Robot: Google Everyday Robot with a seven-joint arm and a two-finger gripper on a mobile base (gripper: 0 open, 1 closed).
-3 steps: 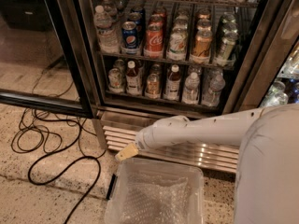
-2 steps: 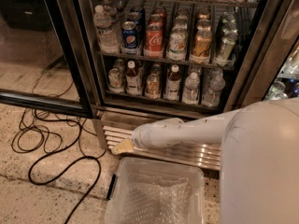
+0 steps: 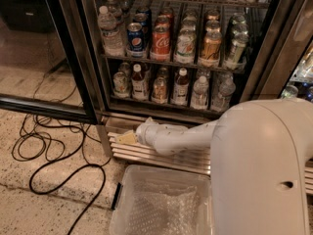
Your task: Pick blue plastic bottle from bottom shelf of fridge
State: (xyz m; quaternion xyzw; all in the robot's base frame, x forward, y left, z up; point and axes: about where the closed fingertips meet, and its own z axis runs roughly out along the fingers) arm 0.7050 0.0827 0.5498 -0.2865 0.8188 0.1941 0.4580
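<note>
While a clear plastic bin (image 3: 146, 199) sits nearest, the gripper (image 3: 126, 138) hangs low before the base grille (image 3: 161, 156) of the fridge (image 3: 93, 67). I cannot tell its grip. Beyond, the blue plastic bottle (image 3: 138, 83) stands upright on the bottom shelf (image 3: 166, 105), second from left.

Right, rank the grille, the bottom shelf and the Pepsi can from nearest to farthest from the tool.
1. Grille: right behind the tool, low down.
2. Bottom shelf: just above the tool.
3. Pepsi can: one rack higher, left side.
</note>
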